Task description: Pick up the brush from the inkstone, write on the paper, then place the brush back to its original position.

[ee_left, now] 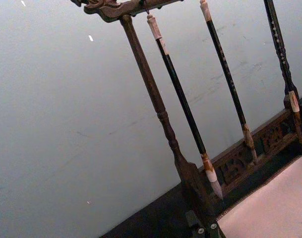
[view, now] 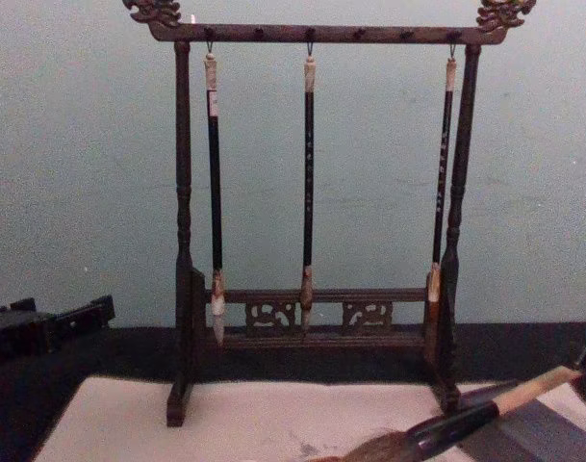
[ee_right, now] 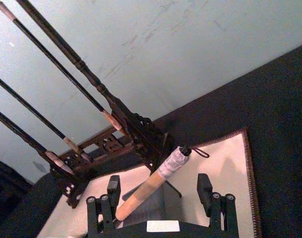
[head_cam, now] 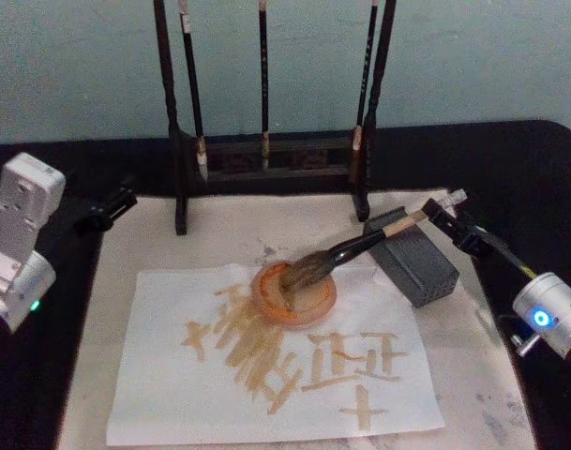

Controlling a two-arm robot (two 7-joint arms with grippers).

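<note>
Nearest, bottom centre of the head view: white sheet (head_cam: pixel 172 394) with tan strokes, lying on a beige cloth mat. At centre, brush (head_cam: pixel 360 246) propped across inkstone (head_cam: pixel 418 267), bristles on orange dish (head_cam: pixel 313 309). Centre right, right gripper (head_cam: pixel 443 210) spread either side of the brush's tan end, not pinching. Far left, left gripper (head_cam: pixel 107 208) parked, wide open. Upper centre, rack (head_cam: pixel 266 155) with three thin brushes (head_cam: pixel 263 84).

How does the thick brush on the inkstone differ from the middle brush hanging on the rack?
The thick brush lies slanted on the inkstone, bristles on an orange dish, its end between the right gripper's open fingers; the middle brush hangs upright from the rack. The thick brush is wider and bushy-tipped; the middle brush is slim. The middle brush has a dark shaft, the thick one a black and tan handle.
</note>
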